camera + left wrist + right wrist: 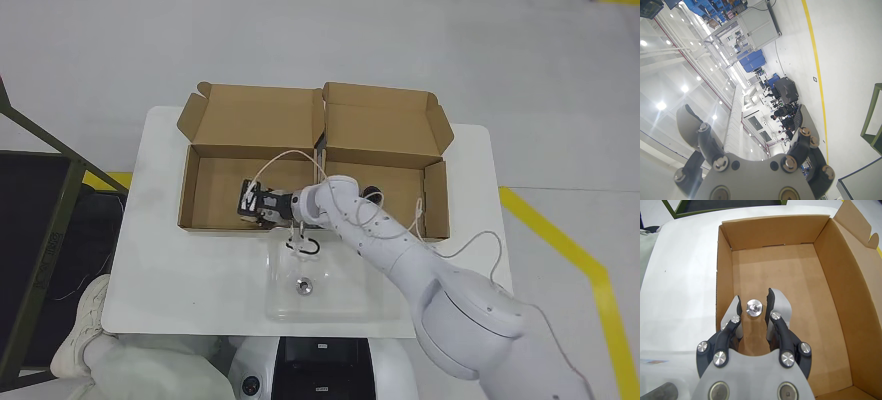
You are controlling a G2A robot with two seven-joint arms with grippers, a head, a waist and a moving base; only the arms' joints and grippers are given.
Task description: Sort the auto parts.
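My right gripper (248, 198) is high above the left cardboard box (215, 190). Its fingers are open. A round silver metal part (754, 308) lies on the box floor (791, 275) below, seen between the fingertips, with a gap on each side. In front of the boxes stands a clear tray (340, 300) holding another silver part (303, 286). A black part (372, 192) sits in the right cardboard box (400, 185). My left gripper (744, 115) points up into the room, open and empty.
Both boxes stand side by side at the back of the white table (170, 260), flaps raised. A white cable (290, 155) loops over the box wall. A dark cylinder (666, 391) is part of the fittings on my right arm.
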